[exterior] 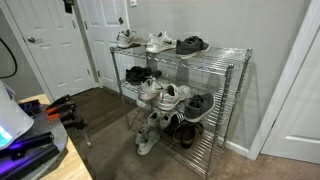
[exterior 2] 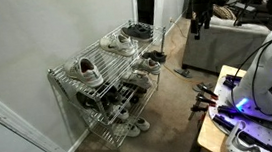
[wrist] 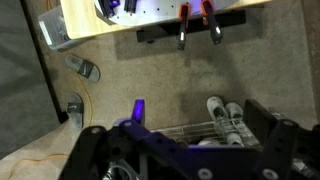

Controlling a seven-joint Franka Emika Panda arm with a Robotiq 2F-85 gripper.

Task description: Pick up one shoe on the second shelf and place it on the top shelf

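Note:
The chrome wire rack stands against the wall in both exterior views. Its top shelf (exterior: 222,56) (exterior 2: 104,57) holds two white sneakers and a black shoe. The second shelf (exterior: 222,99) carries a white low-top shoe (exterior: 171,95) next to another white sneaker and black shoes. My gripper (exterior 2: 199,25) hangs high over the carpet, well away from the rack. In the wrist view its dark fingers (wrist: 185,150) are spread wide with nothing between them. Below them that view shows a bit of the rack's wire with a pair of white sneakers (wrist: 224,112).
Lower tiers hold more shoes (exterior: 147,143). White doors (exterior: 55,45) stand beside the rack. A wooden table with orange clamps (wrist: 196,14) and lit equipment (exterior 2: 241,106) is near the robot base. Two small grey objects (wrist: 82,69) lie on the carpet.

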